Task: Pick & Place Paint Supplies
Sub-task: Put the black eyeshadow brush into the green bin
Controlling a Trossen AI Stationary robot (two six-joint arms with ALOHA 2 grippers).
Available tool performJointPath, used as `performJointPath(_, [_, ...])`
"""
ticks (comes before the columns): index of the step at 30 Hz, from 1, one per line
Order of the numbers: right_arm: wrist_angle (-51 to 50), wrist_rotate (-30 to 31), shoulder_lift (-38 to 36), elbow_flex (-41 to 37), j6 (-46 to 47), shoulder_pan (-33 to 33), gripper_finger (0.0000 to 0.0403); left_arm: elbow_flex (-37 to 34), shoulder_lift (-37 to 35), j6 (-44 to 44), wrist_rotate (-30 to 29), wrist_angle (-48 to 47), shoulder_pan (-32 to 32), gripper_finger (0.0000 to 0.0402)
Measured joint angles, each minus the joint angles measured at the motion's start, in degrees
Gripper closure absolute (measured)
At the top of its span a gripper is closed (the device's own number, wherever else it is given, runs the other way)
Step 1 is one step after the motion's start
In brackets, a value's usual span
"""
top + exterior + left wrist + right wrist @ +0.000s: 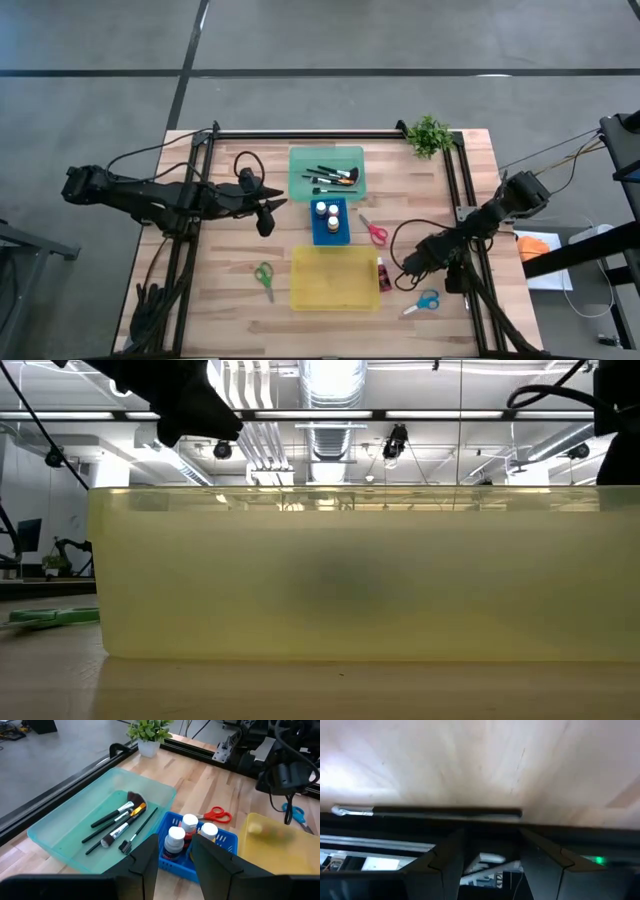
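My left gripper (267,216) (175,841) hovers open left of the blue tray (329,236), touching nothing. Three white-capped bottles (187,832) stand upright in that tray. Several black-handled brushes (120,822) lie in the green tray (300,175). My right gripper (408,266) (491,833) is low over the table, right of the yellow tray (334,285), open with nothing between its fingers. A magenta bottle (383,273) lies on the wood between it and that tray. A thin black-handled brush (445,811) lies on the wood just past its fingertips.
Red scissors (373,230), green scissors (264,279) (50,616) and blue scissors (423,302) lie loose on the wood. A small plant (430,133) stands at the far right corner. Black rails (300,134) frame the table. The yellow tray's wall (340,575) fills the low view.
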Motion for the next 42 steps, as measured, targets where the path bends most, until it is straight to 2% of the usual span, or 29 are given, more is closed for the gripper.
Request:
performJointPath(10, [5.01,-0.26,-1.11,-1.82,2.03,0.02,0.0225,0.35,-0.02,-1.07,-0.02,0.22,0.02,0.0275])
performJointPath(23, [10.04,6.93,-8.51,2.07,8.01,0.04,0.0225,0.28,-0.02,-1.22,0.0,0.14,0.26,0.0275])
performJointPath(28, [10.23,11.0,-14.64,3.69,15.04,0.0,0.0225,0.24,-0.02,-1.01,0.0,-0.07,0.31,0.0275])
performJointPath(32, [9.19,14.38,-21.52,3.62,30.34,0.0,0.0225,0.24,-0.02,-0.84,-0.01,-0.09,0.31,0.0275])
performJointPath(34, [9.1,13.84,-24.94,2.93,39.85,0.0,0.0225,0.24,-0.02,-0.83,0.0,-0.09,0.31,0.0275])
performJointPath(37, [9.12,8.08,-28.13,1.46,51.14,0.0,0.0225,0.24,-0.02,-0.28,0.0,-0.11,0.31,0.0275])
performJointPath(42, [9.1,-1.68,-28.28,-0.79,56.07,-0.09,0.0225,0.22,-0.02,1.72,0.0,-0.11,0.91,0.0275])
